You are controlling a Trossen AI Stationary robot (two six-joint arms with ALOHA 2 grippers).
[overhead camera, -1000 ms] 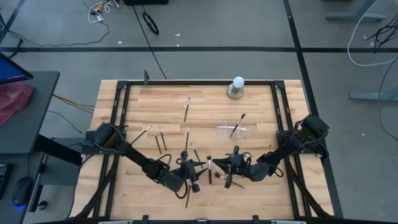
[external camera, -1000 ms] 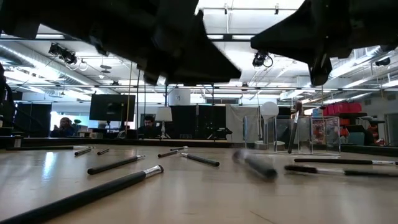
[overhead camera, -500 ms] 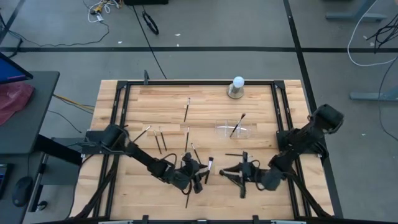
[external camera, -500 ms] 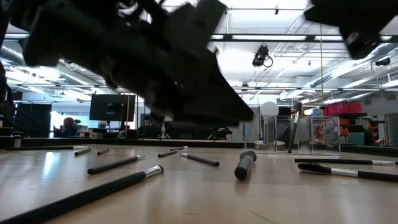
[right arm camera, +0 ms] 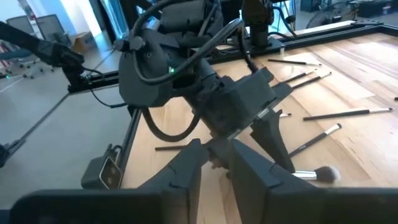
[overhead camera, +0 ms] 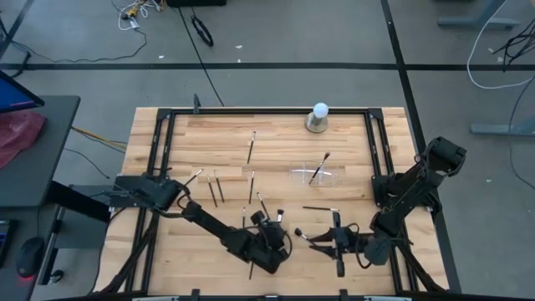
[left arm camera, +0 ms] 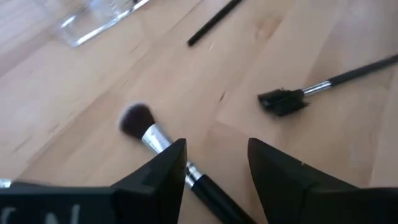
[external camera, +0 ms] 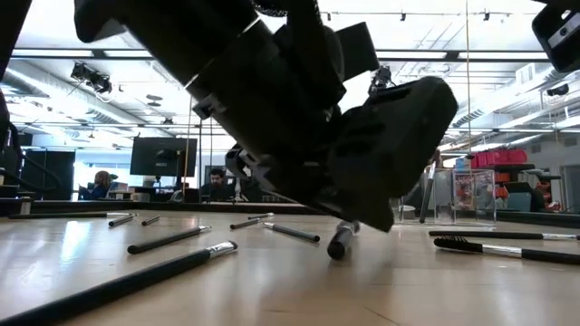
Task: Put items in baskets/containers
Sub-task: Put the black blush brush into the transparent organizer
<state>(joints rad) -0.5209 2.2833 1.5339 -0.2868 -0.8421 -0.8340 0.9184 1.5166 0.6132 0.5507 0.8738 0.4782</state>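
Two people seated at monitors in room beyond wooden table (overhead camera: 351, 150). White ball on grey base (overhead camera: 318, 117) at far edge. I see clear holder (overhead camera: 316, 175) right of centre, one brush (overhead camera: 318, 168) leaning in it; other brushes scattered mid-table. Since half second ago, right gripper shifted toward near edge, left one lowered. Left gripper (overhead camera: 273, 244) low, fingers spread astride fluffy brush (left arm camera: 144, 125) handle. Right gripper (overhead camera: 328, 244) beside it, fingers slightly parted, empty.
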